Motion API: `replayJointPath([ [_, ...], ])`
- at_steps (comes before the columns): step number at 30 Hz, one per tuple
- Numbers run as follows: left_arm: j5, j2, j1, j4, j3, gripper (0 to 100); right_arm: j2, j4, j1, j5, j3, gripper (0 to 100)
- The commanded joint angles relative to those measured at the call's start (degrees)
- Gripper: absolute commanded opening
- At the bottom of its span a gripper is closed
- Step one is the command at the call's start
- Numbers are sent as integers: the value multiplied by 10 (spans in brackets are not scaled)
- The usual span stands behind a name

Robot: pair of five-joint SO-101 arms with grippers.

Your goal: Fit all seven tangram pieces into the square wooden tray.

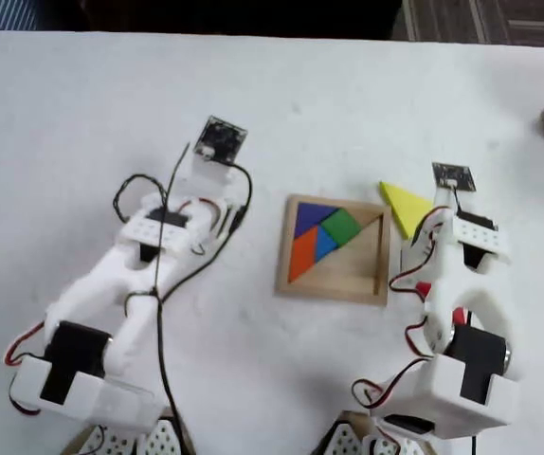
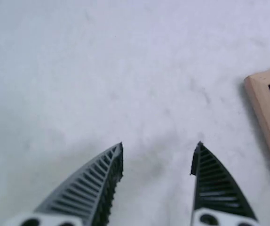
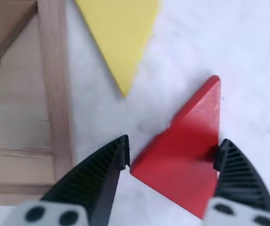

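Beside the tray (image 3: 55, 94), the right gripper (image 3: 172, 151) straddles the red triangle (image 3: 186, 165), jaws spread. It should close squarely on both edges so nothing twists.

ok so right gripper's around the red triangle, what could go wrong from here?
1. The right gripper straddles the red triangle, one finger at a slanted edge, the other near a corner; closing may twist it or squeeze it out.
2. The yellow triangle lies close by, beside the wooden tray; a low carry could knock it.
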Motion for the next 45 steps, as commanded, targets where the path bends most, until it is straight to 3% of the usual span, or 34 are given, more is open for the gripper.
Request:
replayJointPath([
  [1,-7,-3,-7,-11,-24,241,-24,-7,2,-6,-1,276],
  [12,-7,36,-4,-10,-45,241,-7,-7,24,-5,-5,233],
  [25,-3,89,-7,46,-120,238,-30,16,15,33,5,293],
  [32,-3,89,-7,46,-120,238,-115,-31,15,36,91,309],
  [45,-3,90,-7,45,-120,238,-12,29,20,33,0,308],
])
